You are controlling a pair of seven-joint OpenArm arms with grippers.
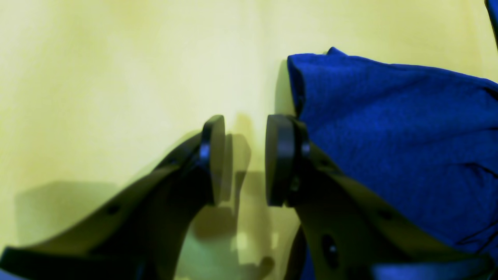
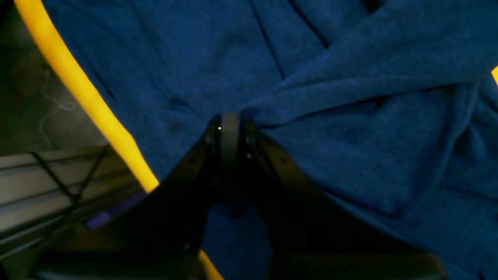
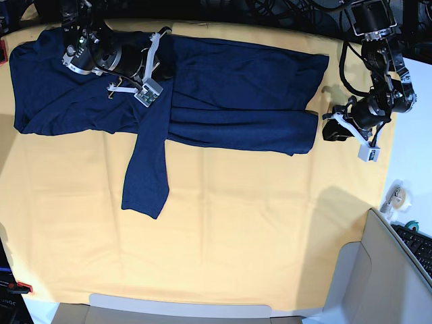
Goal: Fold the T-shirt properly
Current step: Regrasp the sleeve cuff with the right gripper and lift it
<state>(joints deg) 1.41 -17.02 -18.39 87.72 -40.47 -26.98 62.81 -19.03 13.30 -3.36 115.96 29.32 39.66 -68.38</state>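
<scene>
Navy knit cloth lies under the right gripper (image 2: pixel 230 130), whose jaws stand pressed together in the right wrist view with a fold of the T-shirt (image 2: pixel 350 147) also in that view; whether cloth sits between the pads cannot be told. Creases fan away from the tips along the shirt. To one side of this gripper the shirt's edge runs along a strip of yellow table cloth (image 2: pixel 83 93), and past that strip lies the table's edge, so there is little room that way.

In the base view the right gripper (image 3: pixel 164 67) sits over the shirt's upper part, near the table's far edge. From it the T-shirt (image 3: pixel 236 94) stretches its long axis across the table toward the other arm, lying flat in layered folds. One sleeve (image 3: pixel 147 169) hangs out from beneath the gripper toward the near side, ending on bare cloth.

The left gripper (image 1: pixel 245 159) is parted, with nothing between its pads and only yellow cloth under the gap. One finger (image 1: pixel 282 159) sits just beside the shirt's end edge, which rises next to it. In the base view this gripper (image 3: pixel 332 128) lies just off the shirt's end. Wide bare table cloth (image 3: pixel 256 229) spreads on the near side of both grippers.
</scene>
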